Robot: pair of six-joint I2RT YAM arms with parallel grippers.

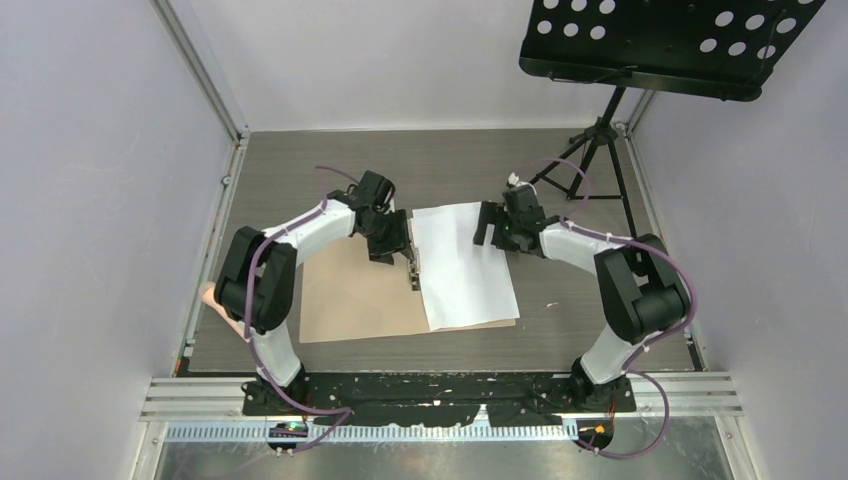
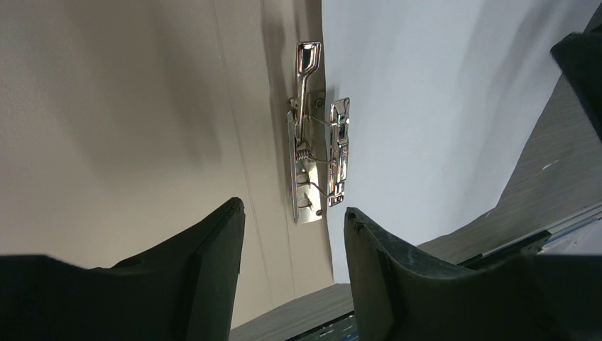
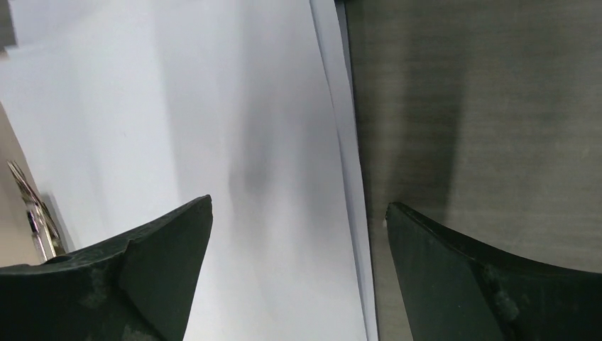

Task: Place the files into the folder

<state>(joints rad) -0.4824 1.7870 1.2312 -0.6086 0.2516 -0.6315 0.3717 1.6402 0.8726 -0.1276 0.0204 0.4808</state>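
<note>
Card, tan and thin, lies nearest the arm bases in the lower middle of the top view: the folder (image 1: 345, 300) is spread open flat on the table (image 1: 600, 330), both leaves down, so its inside is ready to receive paper. Its left leaf is bare. The files (image 1: 465, 265) lie on its right leaf, slightly skewed, with a brown strip showing along their near edge. They overhang the far edge.

A metal spring clip (image 2: 316, 156) runs along the crease, and its clamp bar seems to rest on the left margin of the sheets. The left pincer (image 2: 294, 213) hovers just above this clip, fingers parted and gripping nothing, probably placed to work the lever.

The right pincer (image 3: 296, 209) hangs over the right edge of the stack, spread wide and empty. The sheet edges there fan a little, so it is likely poised to square or steady them.

Farthest, at upper right, stands a black music stand (image 1: 670, 45).
</note>
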